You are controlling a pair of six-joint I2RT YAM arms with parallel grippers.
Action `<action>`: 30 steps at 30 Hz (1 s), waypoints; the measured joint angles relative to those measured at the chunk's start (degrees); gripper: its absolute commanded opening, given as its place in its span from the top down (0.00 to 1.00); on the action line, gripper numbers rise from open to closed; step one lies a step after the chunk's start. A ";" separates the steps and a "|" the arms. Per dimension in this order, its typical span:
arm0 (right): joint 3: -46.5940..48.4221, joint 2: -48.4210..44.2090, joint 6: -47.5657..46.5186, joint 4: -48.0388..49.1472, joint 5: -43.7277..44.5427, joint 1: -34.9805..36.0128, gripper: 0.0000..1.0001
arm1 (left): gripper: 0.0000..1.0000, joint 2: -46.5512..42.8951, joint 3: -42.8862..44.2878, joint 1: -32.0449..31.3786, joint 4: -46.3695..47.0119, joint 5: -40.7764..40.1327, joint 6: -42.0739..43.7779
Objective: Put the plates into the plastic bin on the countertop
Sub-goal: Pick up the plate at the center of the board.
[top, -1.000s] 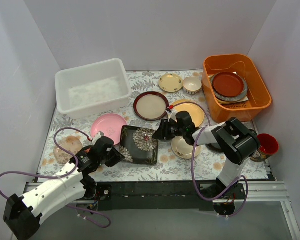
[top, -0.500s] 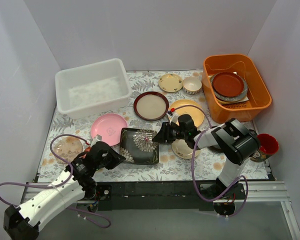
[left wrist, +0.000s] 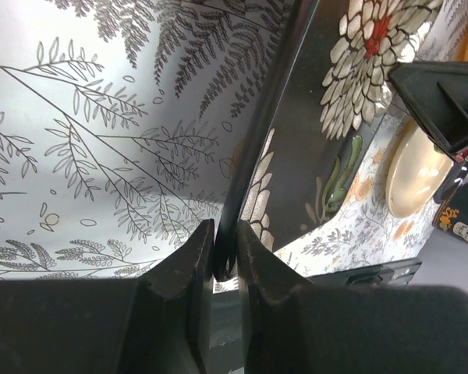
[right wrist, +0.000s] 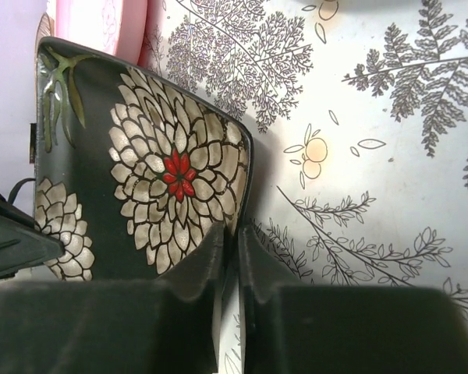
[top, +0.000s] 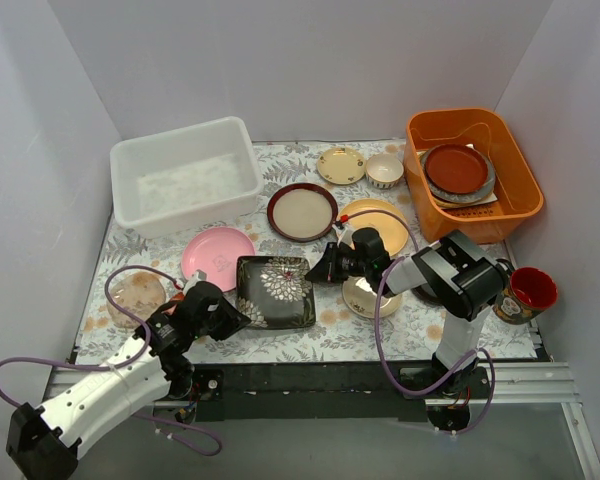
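Left fingers (left wrist: pixel 209 245): narrow, pinching the square plate (top: pixel 276 290) by its rim
Right fingers (right wrist: pixel 218 249): narrow on the opposite rim, likely to share the lift
Square plate: between both pairs
Bin (top: pixel 190 212): well beyond the left fingers

3 plain walls box scene in: back wall (top: pixel 300 60), left wall (top: pixel 30 150), right wall (top: pixel 580 130), all pale lavender-white, matte. Light even, diffuse; shadows faint and soft. Near edge: black strip (top: pixel 300 380) across front, metal rail (top: pixel 540 385) beside it, flat grey surface (top: pixel 310 450) below.
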 measured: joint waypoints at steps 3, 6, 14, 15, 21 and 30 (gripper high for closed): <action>0.33 0.59 1.70 0.13 0.48 -0.02 0.99 | 1.00 -0.87 0.04 -0.02 -0.13 0.85 0.44; 0.33 0.61 2.64 0.00 0.63 -0.02 0.99 | 1.00 -2.21 0.04 -0.02 -0.24 1.60 1.05; 0.35 -0.24 2.67 -1.33 0.04 0.00 0.99 | 0.89 -3.85 0.04 -0.07 -0.92 2.29 3.82; 0.35 -0.72 2.34 -1.92 0.04 0.02 0.99 | 0.88 -3.54 0.04 -0.07 -0.94 2.25 4.11; 0.35 -3.32 0.26 -4.59 -0.02 0.07 0.99 | 0.75 -0.79 0.09 -0.09 -0.31 1.44 5.77; 0.55 -3.98 -1.20 -4.59 0.02 0.22 0.99 | 0.71 3.10 0.07 -0.35 2.25 0.57 8.66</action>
